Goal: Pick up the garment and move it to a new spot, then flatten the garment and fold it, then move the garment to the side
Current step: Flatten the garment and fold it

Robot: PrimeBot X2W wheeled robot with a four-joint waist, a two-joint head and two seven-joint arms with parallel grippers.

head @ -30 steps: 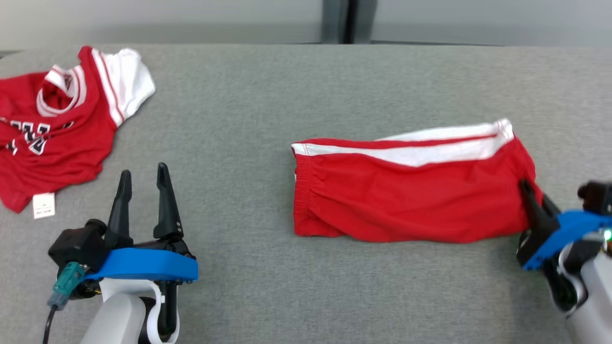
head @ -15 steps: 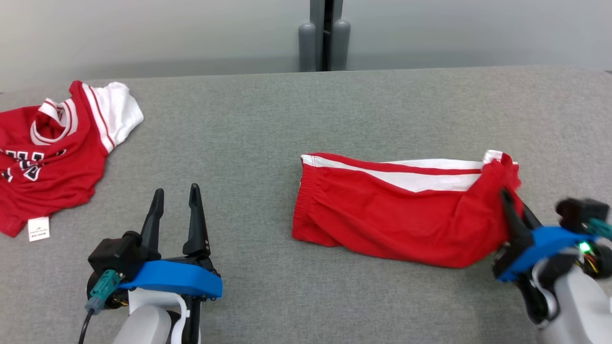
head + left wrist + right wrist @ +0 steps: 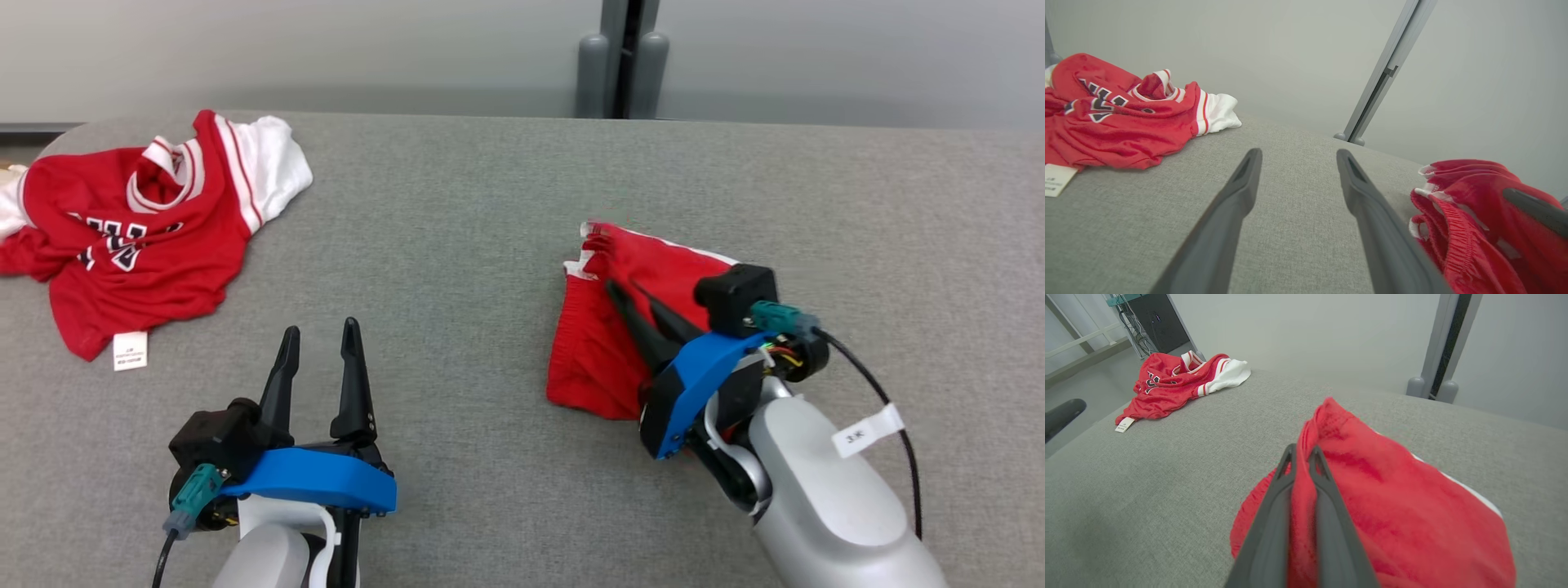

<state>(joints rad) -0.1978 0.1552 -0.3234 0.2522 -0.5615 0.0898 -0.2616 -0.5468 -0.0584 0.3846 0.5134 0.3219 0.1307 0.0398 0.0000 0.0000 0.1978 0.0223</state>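
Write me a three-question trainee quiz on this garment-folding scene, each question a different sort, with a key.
1. Short answer: on which side of the table, by the robot's own sides, does the jersey lie?
2. True or false: the left gripper is open and holds nothing.
3. Multiple choice: the right gripper is shut on A) nothing, B) the red shorts, C) the jersey.

Key: 1 left; 2 true; 3 B.
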